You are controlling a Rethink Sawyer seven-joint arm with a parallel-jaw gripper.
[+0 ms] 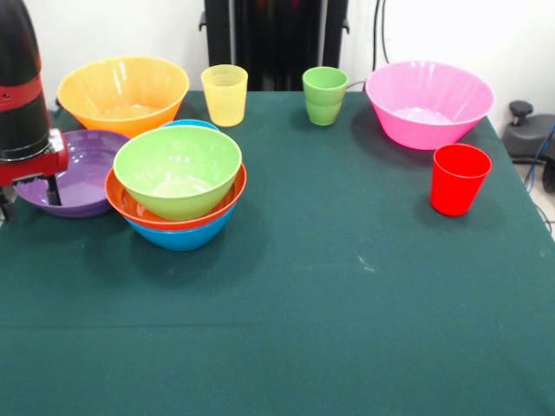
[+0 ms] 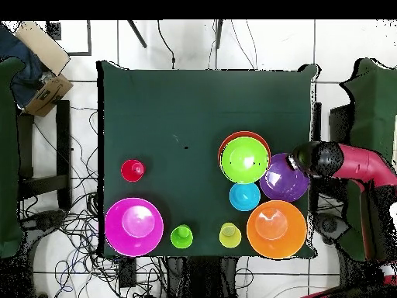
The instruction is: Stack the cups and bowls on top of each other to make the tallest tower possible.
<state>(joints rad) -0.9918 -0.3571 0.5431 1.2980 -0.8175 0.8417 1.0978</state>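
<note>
The gripper (image 1: pixel 30 173) hung at the left edge of the table (image 1: pixel 329 286) in the front view, its red and black wrist over the outer rim of the purple bowl (image 1: pixel 82 173). A dark finger dipped inside that bowl, but whether the jaws were released or clenched on the rim, I could not tell. From overhead the gripper (image 2: pixel 298 161) sat at the purple bowl's (image 2: pixel 284 177) right rim, with the arm (image 2: pixel 360 164) reaching in from beyond the table's right edge.

Just beside the purple bowl stood the tower (image 1: pixel 178 186): green bowl (image 1: pixel 178 169) nested in the red-orange bowl (image 1: pixel 130 206), both seated in the big blue bowl (image 1: pixel 182 238). The purple bowl's rim appeared to touch the stack. Behind the tower, the small blue bowl (image 1: pixel 191 125) peeked out; overhead it (image 2: pixel 244 196) lay between the tower (image 2: pixel 244 157) and the table's bottom edge.

The large yellow-orange bowl (image 1: pixel 123 91) sat at the far left corner, upright and alone. Along the far edge came the yellow cup (image 1: pixel 225 95), then the light green cup (image 1: pixel 324 95), well apart from each other. The large pink bowl (image 1: pixel 429 102) held the far right corner. The red cup (image 1: pixel 458 178) stood just in front of it, near the right edge, all three cups upright and unstacked.
</note>
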